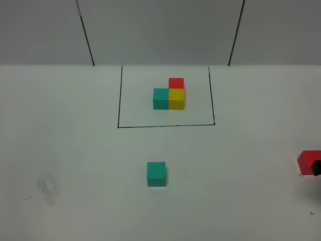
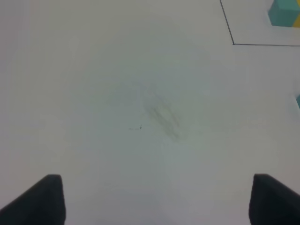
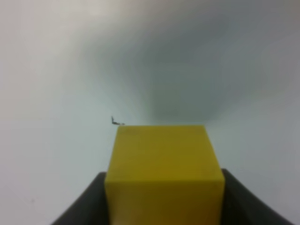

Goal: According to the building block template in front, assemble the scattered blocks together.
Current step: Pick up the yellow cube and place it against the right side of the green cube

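Note:
The building block template (image 1: 169, 94), a teal, yellow and red cluster inside a black outline, sits at the back middle; its corner shows in the left wrist view (image 2: 283, 13). The loose teal cube (image 1: 156, 174) rests in the front middle. The loose red cube (image 1: 307, 161) sits at the right edge, beside a black part of my right gripper (image 1: 316, 167). In the right wrist view my right gripper (image 3: 164, 201) is shut on the loose yellow cube (image 3: 161, 164). My left gripper (image 2: 157, 201) is open and empty over bare table, out of the exterior high view.
The white table (image 1: 75, 150) carries a faint grey smudge (image 1: 47, 190) at the front left, also in the left wrist view (image 2: 161, 115). Two dark seams run up the wall (image 1: 160, 30) behind the table.

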Controlling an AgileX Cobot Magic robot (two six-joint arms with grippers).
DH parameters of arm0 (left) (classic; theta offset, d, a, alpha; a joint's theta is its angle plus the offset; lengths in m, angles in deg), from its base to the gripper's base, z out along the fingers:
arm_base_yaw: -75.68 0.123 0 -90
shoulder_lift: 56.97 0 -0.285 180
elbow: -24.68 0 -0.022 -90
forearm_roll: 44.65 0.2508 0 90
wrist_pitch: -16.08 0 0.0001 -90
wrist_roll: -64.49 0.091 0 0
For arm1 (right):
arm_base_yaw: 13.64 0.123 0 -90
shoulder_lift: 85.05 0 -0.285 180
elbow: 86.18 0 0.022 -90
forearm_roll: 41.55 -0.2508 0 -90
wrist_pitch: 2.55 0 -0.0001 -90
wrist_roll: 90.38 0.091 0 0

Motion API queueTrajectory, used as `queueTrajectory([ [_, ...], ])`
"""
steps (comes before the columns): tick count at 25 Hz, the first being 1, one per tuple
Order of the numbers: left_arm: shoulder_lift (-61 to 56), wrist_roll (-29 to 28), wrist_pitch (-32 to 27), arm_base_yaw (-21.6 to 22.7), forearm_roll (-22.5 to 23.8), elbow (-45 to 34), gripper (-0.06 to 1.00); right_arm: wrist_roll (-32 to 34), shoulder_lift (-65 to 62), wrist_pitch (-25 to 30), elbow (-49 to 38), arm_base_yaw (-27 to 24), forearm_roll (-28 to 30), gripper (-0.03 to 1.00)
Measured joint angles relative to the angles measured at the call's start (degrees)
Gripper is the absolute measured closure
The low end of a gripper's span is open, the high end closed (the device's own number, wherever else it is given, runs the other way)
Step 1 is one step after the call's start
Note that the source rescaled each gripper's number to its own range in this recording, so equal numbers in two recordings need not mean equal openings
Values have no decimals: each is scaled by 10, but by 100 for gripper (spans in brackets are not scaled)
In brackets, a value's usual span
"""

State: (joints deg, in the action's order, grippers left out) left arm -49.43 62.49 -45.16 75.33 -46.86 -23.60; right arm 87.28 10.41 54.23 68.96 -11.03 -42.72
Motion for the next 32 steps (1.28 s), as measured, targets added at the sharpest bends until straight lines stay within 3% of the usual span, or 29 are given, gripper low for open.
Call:
queueTrajectory([
  [3,0,0,0,0,0,0,-1,-38,-83,17,10,0,-51,71],
  [6,0,0,0,0,0,0,-1,-127,-139,27,10,22,-139,71],
  [8,0,0,0,0,0,0,-1,-210,-161,27,10,63,-196,71],
  [10,0,0,0,0,0,0,-1,-280,-169,27,10,114,-216,71],
  [14,0,0,0,0,0,0,-1,-350,-153,-4,10,189,-205,71],
  [21,0,0,0,0,0,0,-1,-388,-40,-33,69,282,-105,71],
  [32,0,0,0,0,0,0,-1,-494,178,40,279,319,-49,71],
])
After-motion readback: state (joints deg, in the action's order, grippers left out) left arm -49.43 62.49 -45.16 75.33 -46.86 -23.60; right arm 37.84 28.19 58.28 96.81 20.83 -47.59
